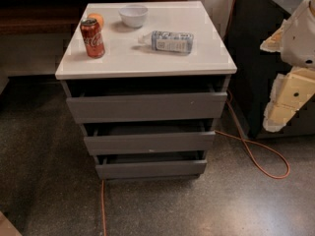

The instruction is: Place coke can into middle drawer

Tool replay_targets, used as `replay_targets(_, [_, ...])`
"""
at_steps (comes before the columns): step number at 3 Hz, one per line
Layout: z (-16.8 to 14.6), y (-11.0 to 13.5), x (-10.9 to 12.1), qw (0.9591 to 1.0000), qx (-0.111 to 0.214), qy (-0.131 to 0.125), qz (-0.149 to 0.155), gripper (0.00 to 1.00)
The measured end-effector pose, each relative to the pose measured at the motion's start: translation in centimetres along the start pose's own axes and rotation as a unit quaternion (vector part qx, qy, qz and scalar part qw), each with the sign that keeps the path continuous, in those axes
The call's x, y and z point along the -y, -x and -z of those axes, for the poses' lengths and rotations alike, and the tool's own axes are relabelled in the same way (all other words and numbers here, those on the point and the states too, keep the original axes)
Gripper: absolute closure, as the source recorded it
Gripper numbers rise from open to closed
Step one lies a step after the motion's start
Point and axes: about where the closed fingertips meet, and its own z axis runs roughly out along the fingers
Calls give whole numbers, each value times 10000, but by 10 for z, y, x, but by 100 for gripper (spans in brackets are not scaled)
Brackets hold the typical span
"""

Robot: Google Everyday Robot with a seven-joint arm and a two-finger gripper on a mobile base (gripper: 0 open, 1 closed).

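The white robot arm [301, 33] hangs at the right edge, its cream gripper [288, 100] low; whether it is open or closed I cannot tell. The small red aluminium coke can [92, 37] stands upright on the white worktop's [147, 60] left side.

White arm [301, 33] and cream gripper [290, 95], off at the right edge.
The arm wears a smooth, rounded white shell with a small dark hole low on it. Under it, the gripper is made of blocky pale-yellow pieces with ragged whitish edges, one face marked by a tiny dark dot.
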Motion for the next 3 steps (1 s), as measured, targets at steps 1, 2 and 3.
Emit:
replay_targets(1, [-2,1,0,10000,5,-19,-6,0])
replay_targets(2, [-19,8,-2,9999,32,-124,-42,0])
replay_targets(3, [-68,26,-11,9997,155,-105,163,0])
